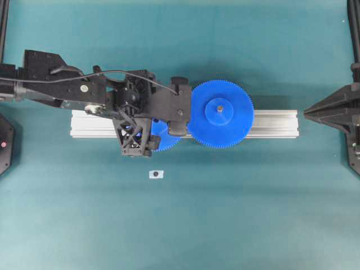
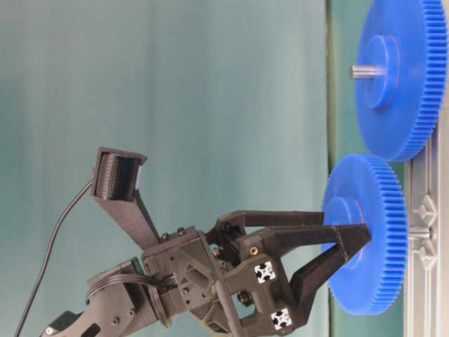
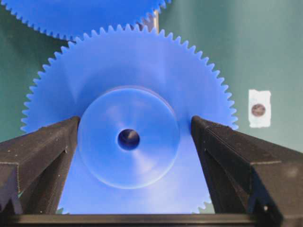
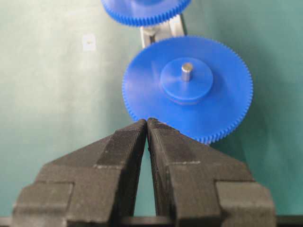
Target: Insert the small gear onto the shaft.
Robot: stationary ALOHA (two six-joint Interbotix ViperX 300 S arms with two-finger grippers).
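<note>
**Small gear seated near the rail, left claw spread around its hub**

Black fingers (image 3: 42, 156) of the left gripper (image 3: 135, 142) fill the wrist view's foreground, spread wide on either side of the small gear (image 3: 128, 137) and flanking its raised hub without clamping it. From table level, the gear sits beside the aluminium rail (image 1: 275, 121), its teeth next to the larger gear (image 1: 220, 112), and the shaft (image 2: 419, 231) shows as a short stub between gear and rail. The dark centre hole looks empty from above, so full seating is uncertain. Judging by this, insertion is near its end; next calls for either pressing the hub down or backing straight off. The right gripper (image 4: 147, 124) rests with its fingers together, holding nothing.
</note>
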